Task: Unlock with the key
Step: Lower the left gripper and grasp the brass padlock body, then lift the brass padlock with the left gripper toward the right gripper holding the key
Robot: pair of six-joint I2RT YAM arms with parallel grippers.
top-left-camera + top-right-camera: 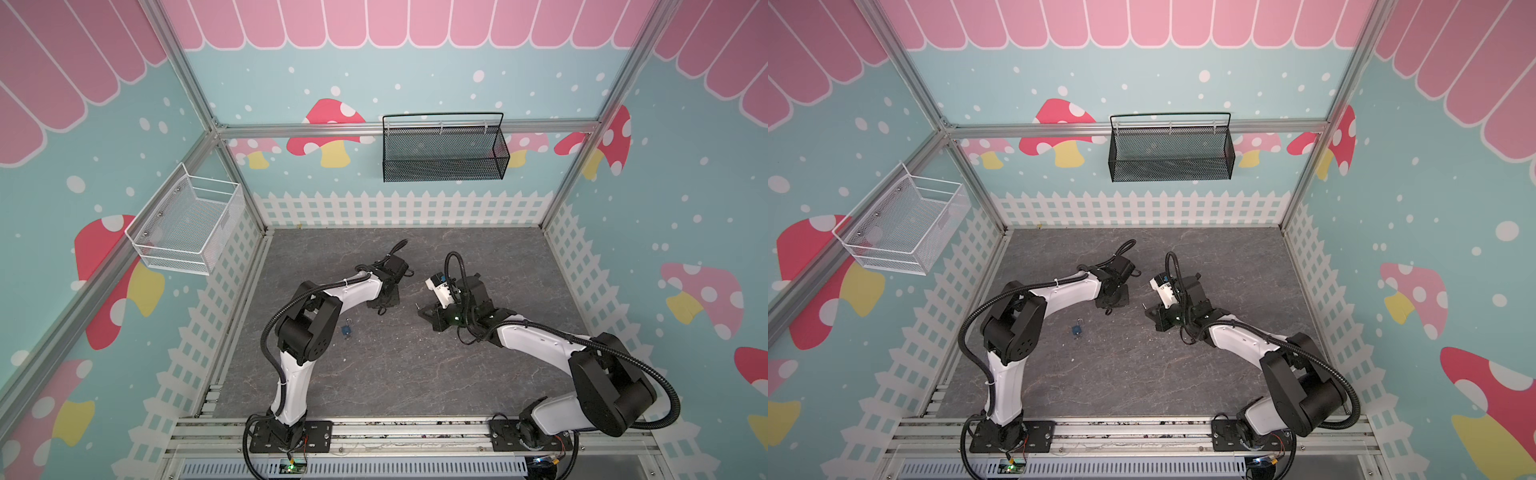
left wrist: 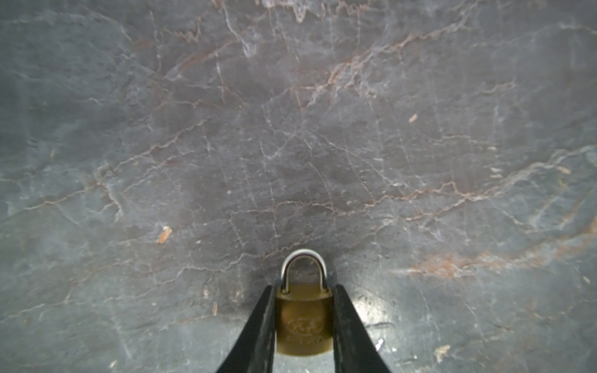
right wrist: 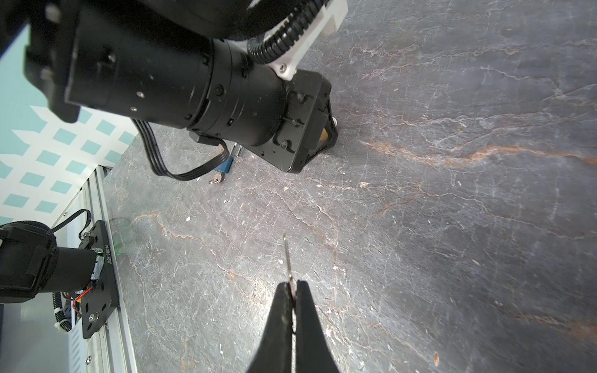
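Observation:
My left gripper is part open around the body of a small brass padlock, with its silver shackle sticking out past the fingertips, close over the dark marble tabletop. In both top views this gripper points down at mid-table. My right gripper is shut on the key, a slim dark metal blade that projects forward from the fingertips. The key is aimed toward the left gripper, a short gap away. A sliver of the brass padlock shows inside the left gripper.
A blue padlock lies on the table beside the left arm's elbow. A black mesh basket hangs on the back wall. A white wire basket is on the left wall.

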